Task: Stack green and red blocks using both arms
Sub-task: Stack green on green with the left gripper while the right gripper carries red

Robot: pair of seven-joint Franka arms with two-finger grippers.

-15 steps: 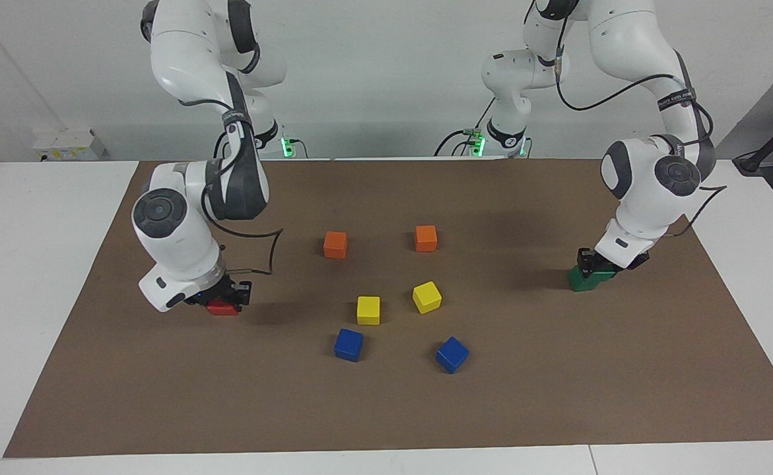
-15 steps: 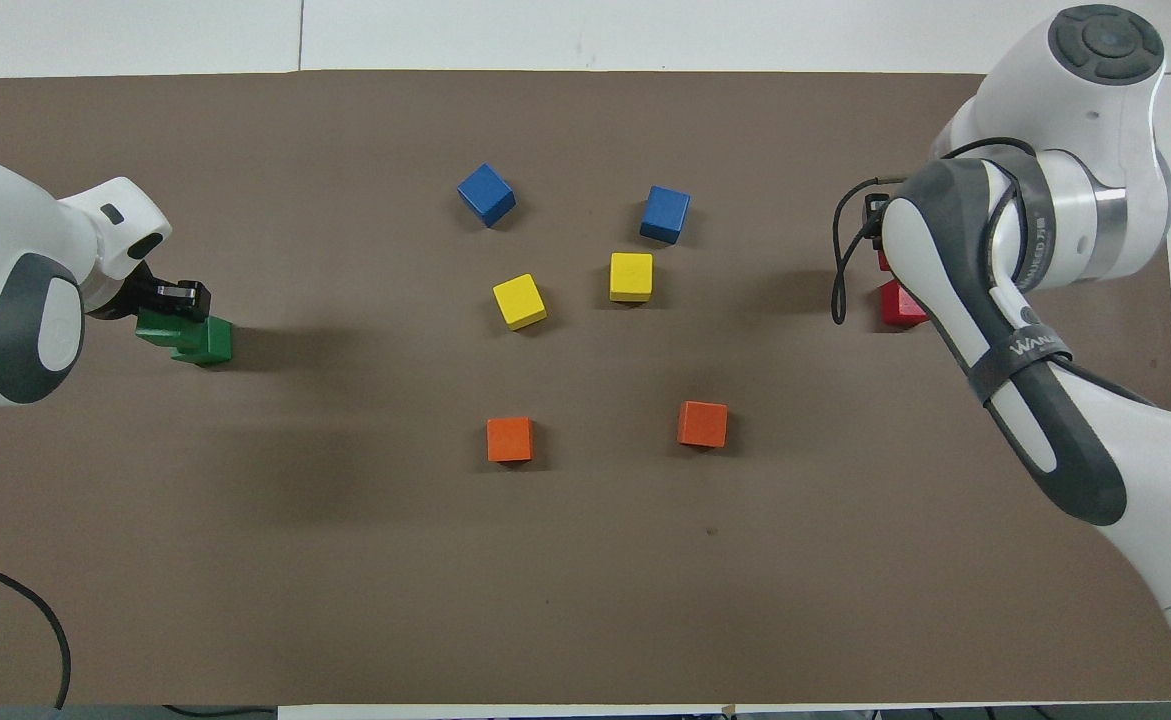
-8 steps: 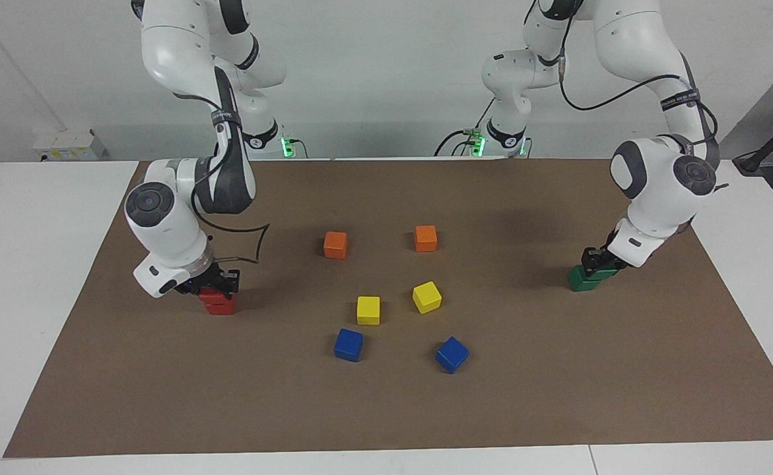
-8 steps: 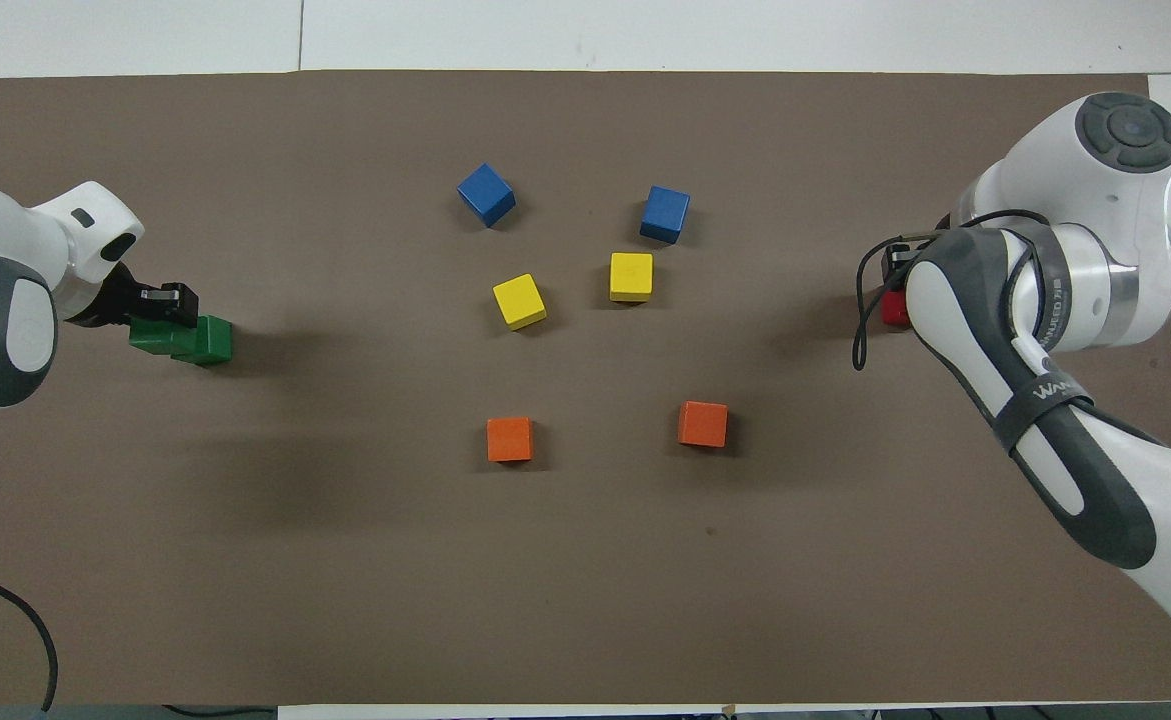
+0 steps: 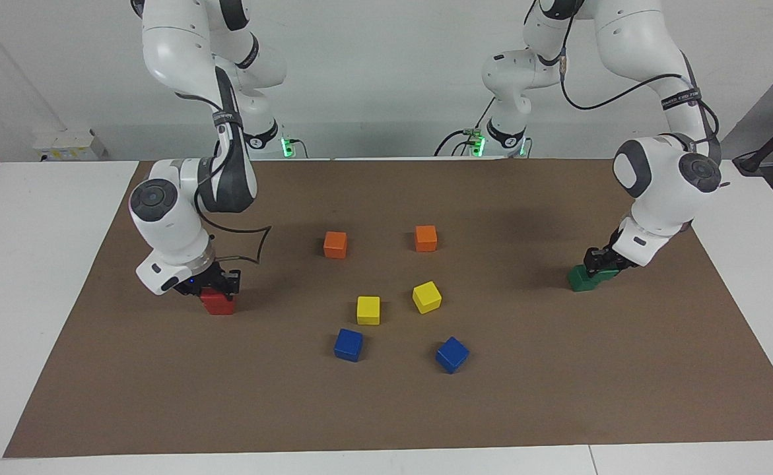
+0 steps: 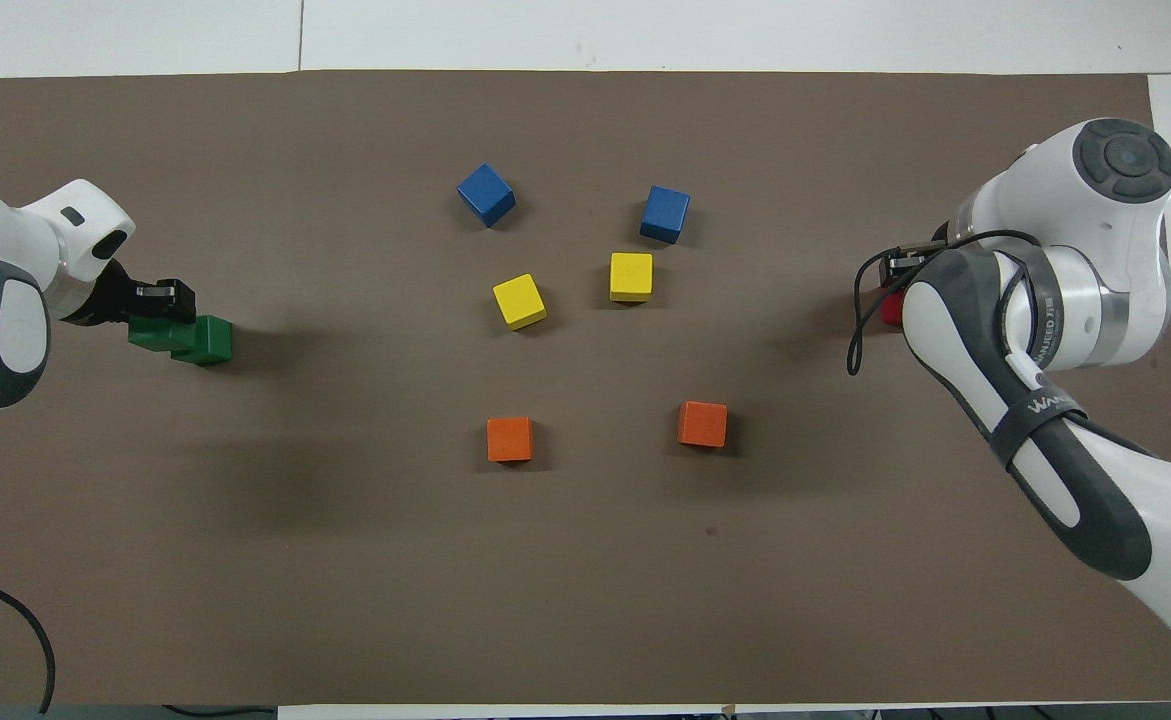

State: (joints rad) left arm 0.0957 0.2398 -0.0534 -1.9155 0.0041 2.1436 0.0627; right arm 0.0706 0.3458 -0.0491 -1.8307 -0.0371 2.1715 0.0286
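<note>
Facing view: my left fingers (image 5: 601,259) clench the upper green block (image 5: 606,273) at three o'clock, my right fingers (image 5: 218,284) the upper red block (image 5: 210,295) at nine, seating both stacks.

- The facing view looks from high across the table toward both robots.
- The overhead view looks steeply down from above them.
- Both share the brown mat (image 5: 558,396) (image 6: 245,550).

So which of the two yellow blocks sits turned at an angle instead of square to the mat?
The yellow block toward the left arm's end, beside the other yellow block. Its edges sit skewed to the mat's edges, while its neighbour lies square.
</note>
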